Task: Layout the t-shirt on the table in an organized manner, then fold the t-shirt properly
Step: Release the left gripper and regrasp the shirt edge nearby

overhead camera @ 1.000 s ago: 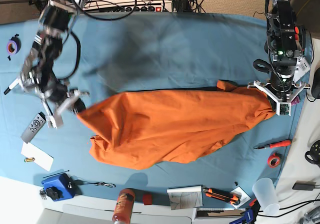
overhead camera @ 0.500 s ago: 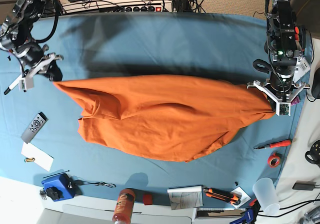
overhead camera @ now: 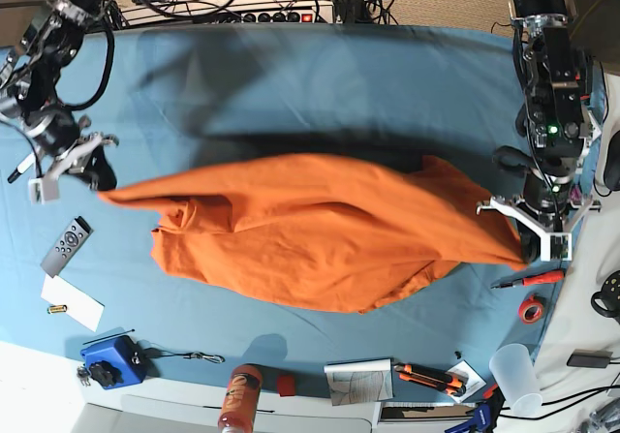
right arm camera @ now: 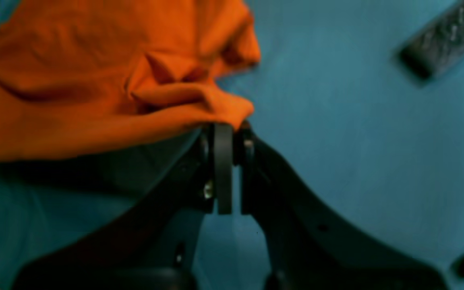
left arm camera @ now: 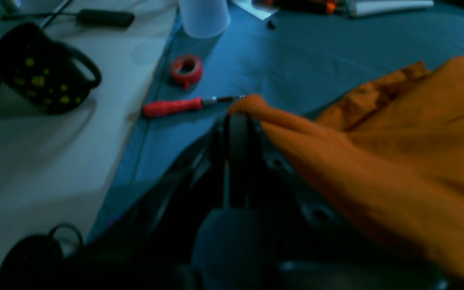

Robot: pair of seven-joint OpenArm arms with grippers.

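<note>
Stretching between the two arms, the t-shirt [overhead camera: 310, 234] hangs lengthwise across the table [overhead camera: 291, 75], one end pinched tight in the right gripper [overhead camera: 97, 173] and the other in the left gripper [overhead camera: 528, 249], each clamped on cloth at opposite table edges.

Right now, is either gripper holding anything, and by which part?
Both hold the t-shirt. The left gripper pinches a bunched edge at one end; the right gripper pinches a bunched corner at the opposite end, stretching it between them.
</note>
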